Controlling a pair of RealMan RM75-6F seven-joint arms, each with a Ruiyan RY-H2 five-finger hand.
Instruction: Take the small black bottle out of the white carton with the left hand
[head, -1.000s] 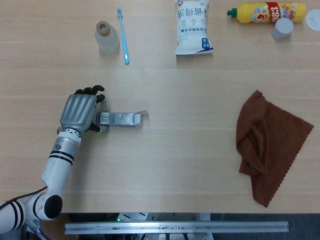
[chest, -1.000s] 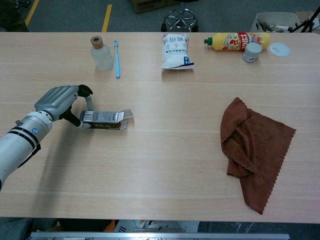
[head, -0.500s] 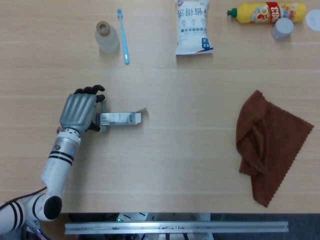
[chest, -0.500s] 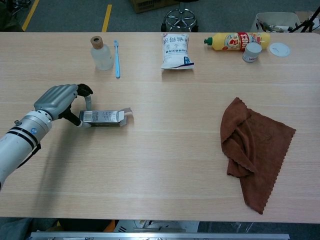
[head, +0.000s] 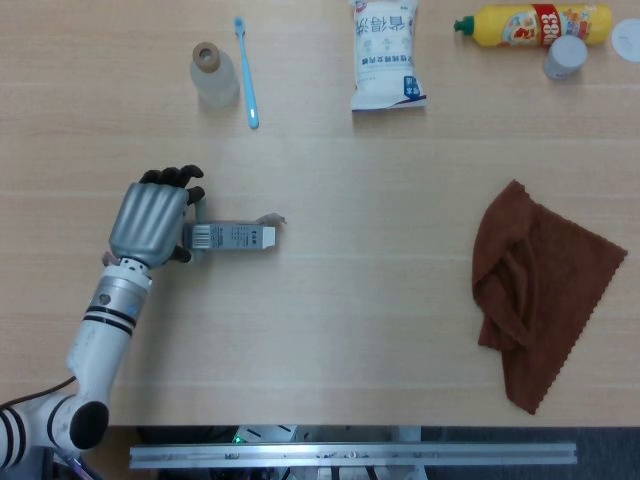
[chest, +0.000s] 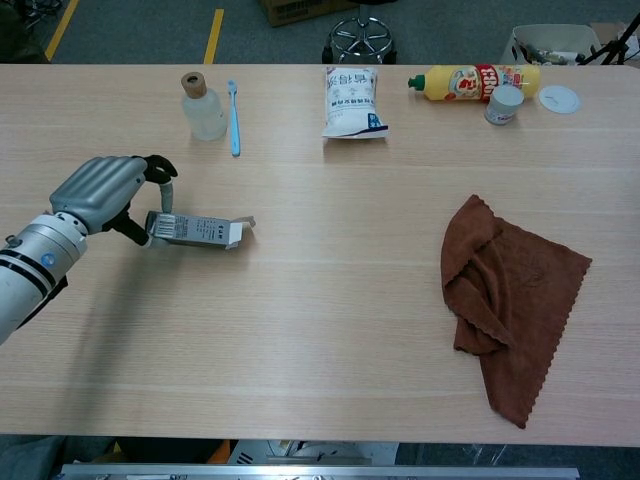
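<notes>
1. My left hand (head: 150, 222) sits at the left end of the small white rectangular cardboard carton (head: 232, 236), fingers curled round that closed end; in the chest view the dark fingertips (chest: 160, 170) hook over the top of the carton (chest: 195, 229) while the thumb comes in from below. I read it as grasping the carton, not the bottle.
2. The carton is held on its side just above the pale wooden table (head: 350, 300), long axis running left to right, stretching away from my palm towards the right.
3. Its open end, flaps splayed (head: 270, 222), faces right, away from the hand. So the mouth I need is at the far end from my grip.
4. I cannot see the small black bottle in either view; I judge it is inside the carton, but the pictures do not show it.
5. The right hand is out of both views, so only the left is anywhere near.
6. Next, I reckon, I must tip or shake the carton, or reach round to the flap end.
</notes>
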